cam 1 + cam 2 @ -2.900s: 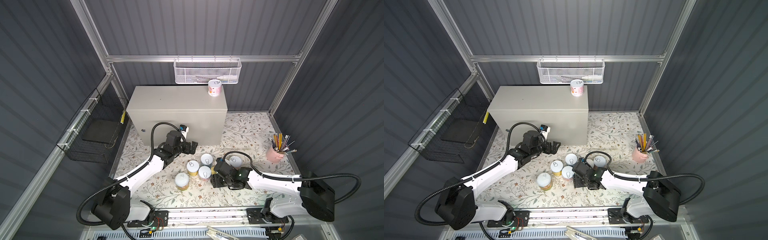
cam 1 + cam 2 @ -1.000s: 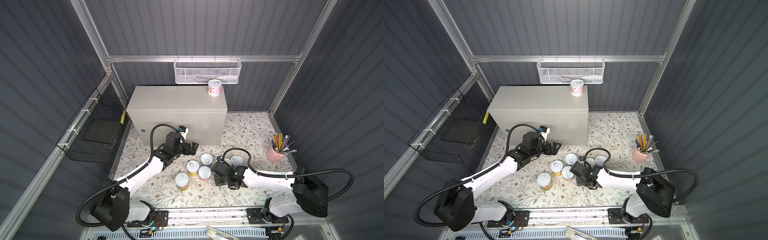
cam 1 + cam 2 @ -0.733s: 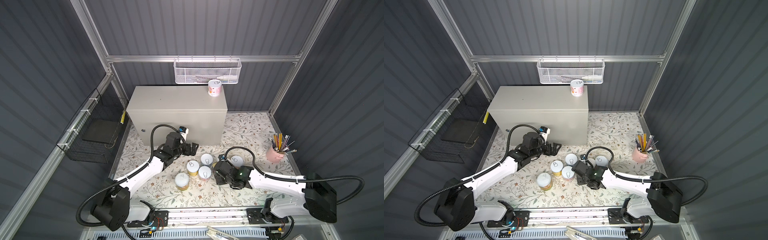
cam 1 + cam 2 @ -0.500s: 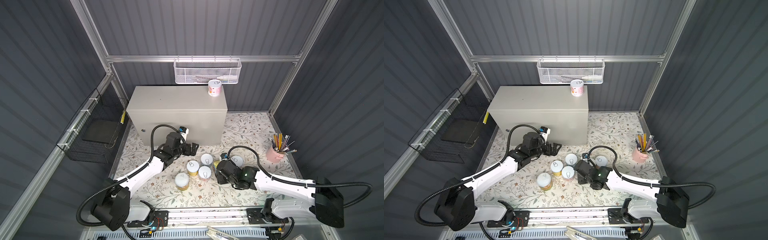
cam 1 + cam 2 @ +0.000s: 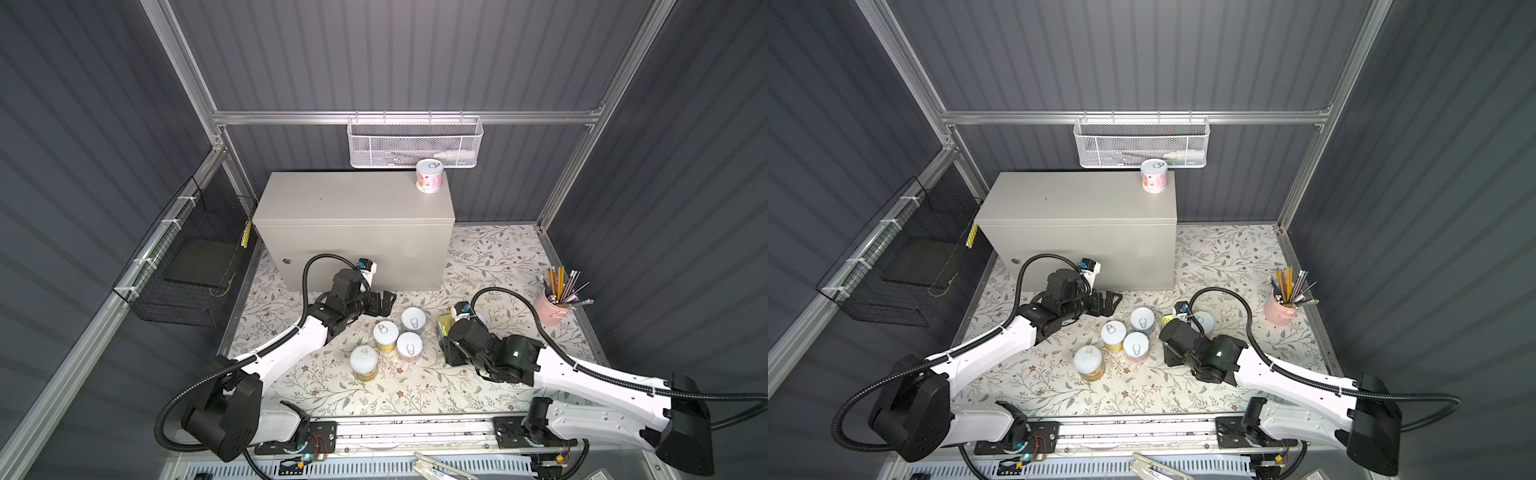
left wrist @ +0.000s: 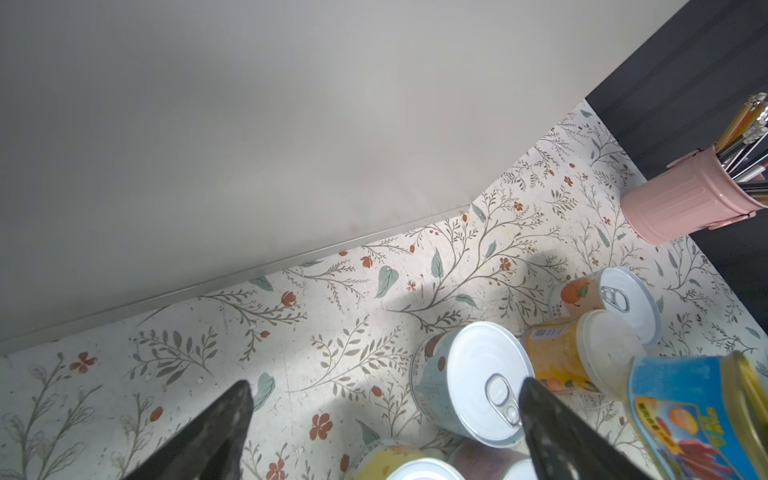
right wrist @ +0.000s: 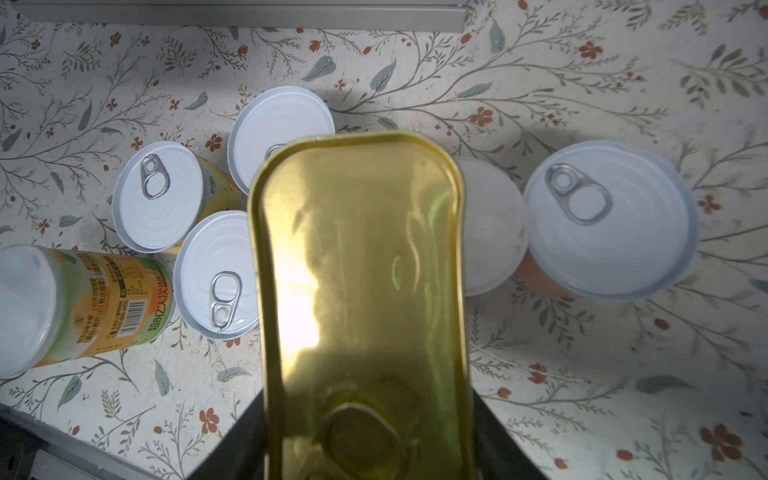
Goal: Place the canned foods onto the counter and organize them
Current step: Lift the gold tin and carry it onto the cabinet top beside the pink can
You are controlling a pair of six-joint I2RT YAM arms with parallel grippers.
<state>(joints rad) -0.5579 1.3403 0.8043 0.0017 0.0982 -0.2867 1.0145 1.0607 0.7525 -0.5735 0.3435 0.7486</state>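
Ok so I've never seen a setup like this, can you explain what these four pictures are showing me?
These are two white robot arms on a tabletop. Two pictures look down from overhead on the whole scene; the other two come from cameras on each arm's wrist. On the flowered mat stand several round cans and a pink pencil cup. One pink can stands on the grey box. The right hand grips a gold-topped tin; the left hand is open and empty.
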